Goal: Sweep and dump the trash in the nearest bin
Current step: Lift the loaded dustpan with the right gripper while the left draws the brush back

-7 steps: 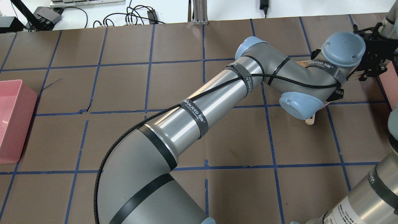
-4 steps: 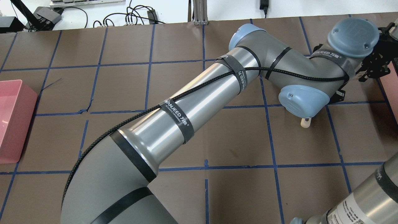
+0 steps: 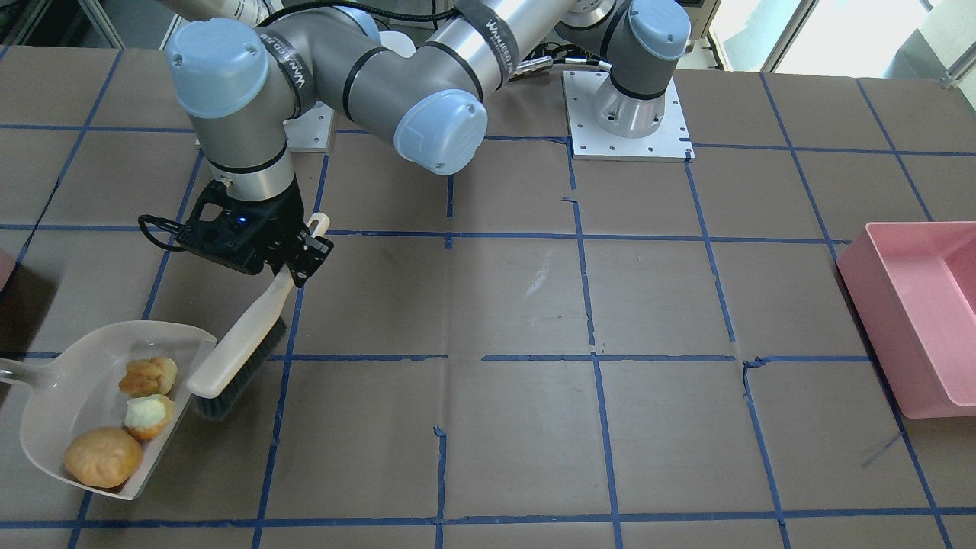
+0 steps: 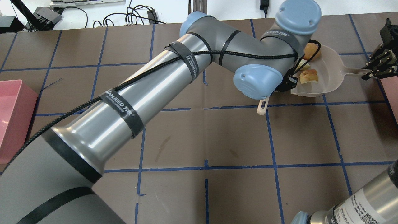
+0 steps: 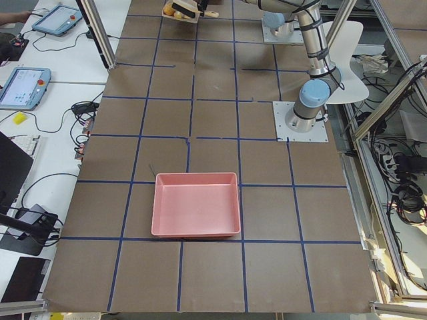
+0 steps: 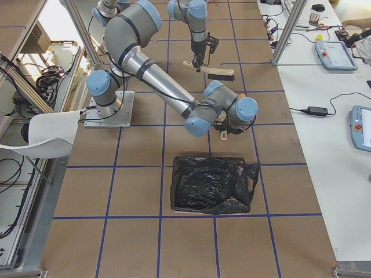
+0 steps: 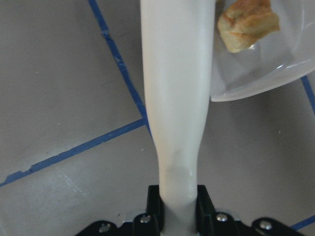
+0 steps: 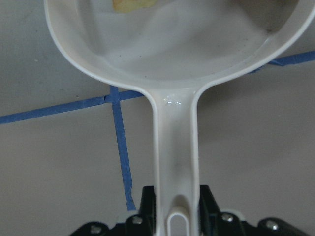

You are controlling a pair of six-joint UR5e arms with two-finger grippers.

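Note:
The trash lies in a translucent white dustpan (image 3: 72, 381): an orange-brown oval (image 3: 103, 456), a pale chunk (image 3: 149, 415) and a browner chunk (image 3: 149, 375). My left gripper (image 3: 293, 263) is shut on the handle of a cream brush (image 3: 236, 343), whose bristles hang in the air by the pan's open edge. The left wrist view shows the handle (image 7: 177, 98) beside the pan (image 7: 266, 73) and one chunk (image 7: 248, 22). My right gripper (image 4: 371, 71) is shut on the dustpan's handle (image 8: 174, 147). The pan's handle is held up off the table.
A pink bin (image 4: 12, 118) stands at the table's left end, also in the front view (image 3: 900, 305) and the left view (image 5: 197, 203). Another pink edge (image 4: 392, 90) shows at the right, next to the right gripper. Blue tape lines grid the brown table.
My left arm has swung leftwards with the brush, uncovering the dustpan and the trash in it. The brush handle's end has moved left. The right gripper has stayed near the right edge.

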